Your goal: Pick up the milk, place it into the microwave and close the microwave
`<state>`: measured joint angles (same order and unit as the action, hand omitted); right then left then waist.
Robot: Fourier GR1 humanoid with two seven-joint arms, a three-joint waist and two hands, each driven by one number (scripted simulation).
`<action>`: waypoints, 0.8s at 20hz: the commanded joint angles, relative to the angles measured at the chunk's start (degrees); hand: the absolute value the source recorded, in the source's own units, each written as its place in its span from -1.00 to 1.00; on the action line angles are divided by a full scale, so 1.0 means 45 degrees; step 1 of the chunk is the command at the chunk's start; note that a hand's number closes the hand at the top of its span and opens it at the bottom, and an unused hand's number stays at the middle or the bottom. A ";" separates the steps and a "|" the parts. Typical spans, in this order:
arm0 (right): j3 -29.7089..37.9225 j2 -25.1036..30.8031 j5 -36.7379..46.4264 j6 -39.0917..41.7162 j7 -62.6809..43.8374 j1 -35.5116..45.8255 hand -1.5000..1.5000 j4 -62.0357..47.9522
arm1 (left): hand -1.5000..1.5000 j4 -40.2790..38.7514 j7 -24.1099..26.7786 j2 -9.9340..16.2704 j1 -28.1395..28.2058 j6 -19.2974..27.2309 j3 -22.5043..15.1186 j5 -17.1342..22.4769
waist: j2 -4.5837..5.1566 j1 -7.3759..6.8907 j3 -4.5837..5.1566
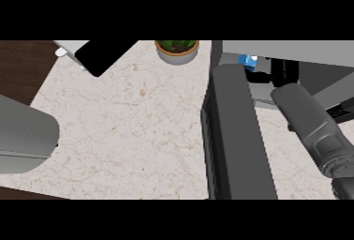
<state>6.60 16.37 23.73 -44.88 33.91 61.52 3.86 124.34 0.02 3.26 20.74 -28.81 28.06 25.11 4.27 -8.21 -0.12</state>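
Note:
The milk (247, 60) shows as a small blue and white patch inside the microwave (297, 50) at the upper right, mostly hidden by the microwave's top and its door. The dark door (233, 136) stands open, reaching toward me across the counter. My right forearm (311, 126) runs up into the opening. My right hand (282, 71) is a black shape just right of the milk, and how it stands on the milk is hidden. Only my grey left forearm (21, 136) shows, at the left edge.
A potted plant (177, 49) stands at the back of the marble counter (131, 131). A black flat slab (104, 55) lies at the back left beside a small white object (62, 50). The counter's left edge meets dark wood (21, 65).

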 commanded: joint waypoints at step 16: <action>0.0212 -0.0616 -0.0209 0.2359 0.1546 0.0357 -1.00 0.0350 | -1.00 -0.1246 0.0288 0.0522 -0.0982 -0.0819 -0.0828 -0.1030 | -0.0079 0.0064 -0.0047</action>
<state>6.27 14.03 24.17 -38.41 38.99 63.10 5.09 120.10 0.44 5.24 16.93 -31.03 25.14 20.76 4.17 -8.13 -0.36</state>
